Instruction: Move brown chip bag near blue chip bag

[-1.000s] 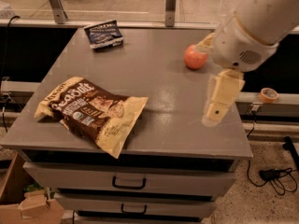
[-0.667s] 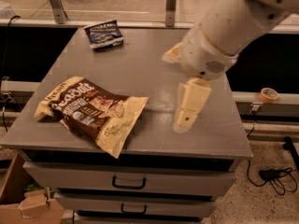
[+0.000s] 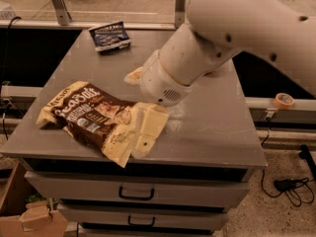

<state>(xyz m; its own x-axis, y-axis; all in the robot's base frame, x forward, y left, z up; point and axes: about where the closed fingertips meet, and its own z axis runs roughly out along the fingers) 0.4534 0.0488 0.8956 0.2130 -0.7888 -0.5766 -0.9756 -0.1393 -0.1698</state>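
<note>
The brown chip bag (image 3: 89,118) lies crinkled on the front left of the grey cabinet top (image 3: 212,127), its "Sea Salt" lettering facing up. The small blue chip bag (image 3: 109,35) lies flat at the back left of the top. My gripper (image 3: 140,102) hangs over the right end of the brown bag. It is open: one cream finger (image 3: 148,132) lies over the bag's cream end and the other (image 3: 132,75) sticks out behind the wrist. My white arm (image 3: 237,28) covers the back right of the top.
The cabinet has drawers (image 3: 136,194) below its front edge. A tape roll (image 3: 284,100) sits on a ledge to the right. Cables (image 3: 289,186) lie on the floor at right. Cardboard boxes (image 3: 29,216) stand at the bottom left.
My arm and gripper have swung left across the top, from the right side to the brown bag's right end. The arm now hides the red apple. Both bags have stayed put.
</note>
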